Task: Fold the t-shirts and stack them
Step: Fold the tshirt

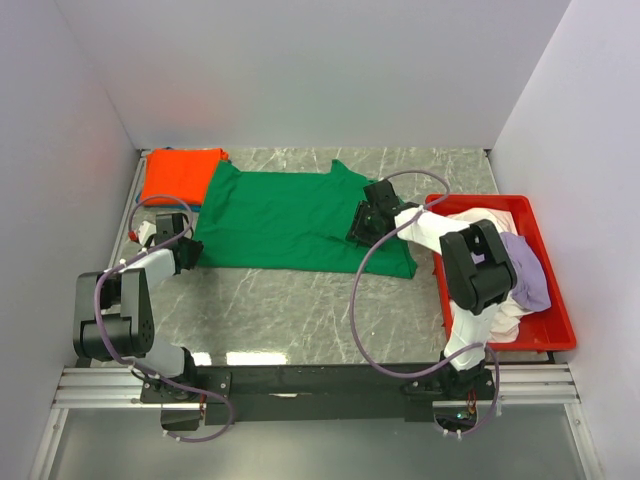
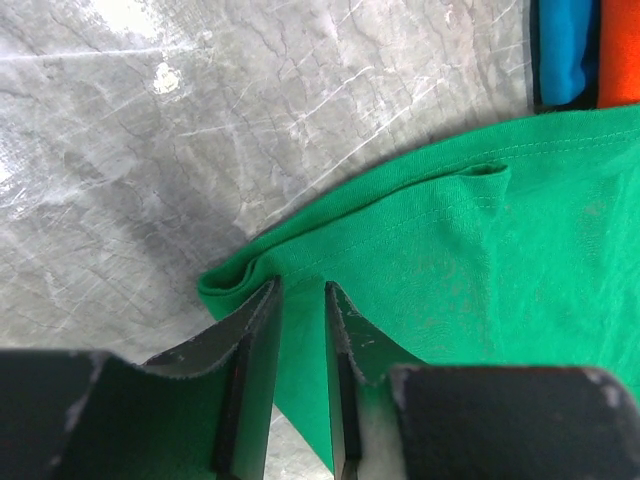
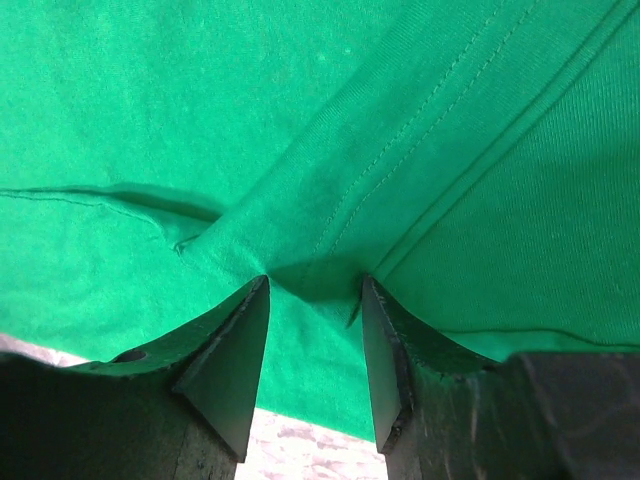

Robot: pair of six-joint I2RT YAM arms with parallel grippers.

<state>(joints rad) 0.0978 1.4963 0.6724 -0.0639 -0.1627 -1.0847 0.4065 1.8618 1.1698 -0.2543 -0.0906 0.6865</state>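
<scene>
On veined marble (image 1: 300, 300), knit green t-shirt (image 1: 280, 215), left gripper (image 2: 300, 290), right gripper (image 3: 315, 285) part open at the cloth

Bright, even light from overhead, with white glare patches on the marble table (image 1: 228, 357) near its front edge, only soft short shadows under the green shirt (image 1: 280, 215), the top view sharp, and both wrist views dark and slightly blurred in the near foreground.

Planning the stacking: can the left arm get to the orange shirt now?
Probably not yet: the left gripper is part open at the green t-shirt; once clear, the orange t-shirt lies close beyond, unobstructed.
</scene>
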